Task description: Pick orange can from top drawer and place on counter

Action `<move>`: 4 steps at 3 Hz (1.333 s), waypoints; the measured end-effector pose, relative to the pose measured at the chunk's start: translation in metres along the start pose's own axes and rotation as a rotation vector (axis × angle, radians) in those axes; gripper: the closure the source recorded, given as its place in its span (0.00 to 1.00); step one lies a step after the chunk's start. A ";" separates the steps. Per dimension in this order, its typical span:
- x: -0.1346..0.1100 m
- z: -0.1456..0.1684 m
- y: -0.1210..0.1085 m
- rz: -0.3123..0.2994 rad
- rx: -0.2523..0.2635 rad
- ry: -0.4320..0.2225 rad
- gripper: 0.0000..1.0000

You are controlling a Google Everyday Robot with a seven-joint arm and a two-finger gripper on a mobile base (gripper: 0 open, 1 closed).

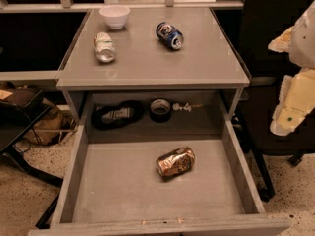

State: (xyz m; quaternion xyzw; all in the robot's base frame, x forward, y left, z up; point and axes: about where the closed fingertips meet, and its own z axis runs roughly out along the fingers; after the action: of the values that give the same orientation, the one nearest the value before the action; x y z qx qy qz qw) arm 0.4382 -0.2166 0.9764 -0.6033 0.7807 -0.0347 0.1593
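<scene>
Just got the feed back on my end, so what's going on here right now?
Nothing is being handled at this moment. The orange can lies on its side on the floor of the open top drawer, untouched. The gripper is at the right edge of the view, outside the drawer and well apart from the can. The counter carries a white bowl, a white-green can and a blue can, both cans lying down. The pick has not begun.

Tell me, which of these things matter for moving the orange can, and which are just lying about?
In the job: orange can, lying in the top drawer; counter; gripper, at the right edge.
Just lying about: white bowl, white-green can, blue can, tape roll.
</scene>
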 end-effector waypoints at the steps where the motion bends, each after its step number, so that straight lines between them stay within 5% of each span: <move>1: 0.000 0.000 0.000 0.000 0.000 0.000 0.00; 2: -0.001 0.013 0.003 0.001 -0.011 -0.022 0.00; 4: -0.019 0.127 0.039 -0.076 -0.187 -0.104 0.00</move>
State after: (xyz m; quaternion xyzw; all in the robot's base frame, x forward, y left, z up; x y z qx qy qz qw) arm 0.4435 -0.1702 0.8507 -0.6455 0.7479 0.0637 0.1415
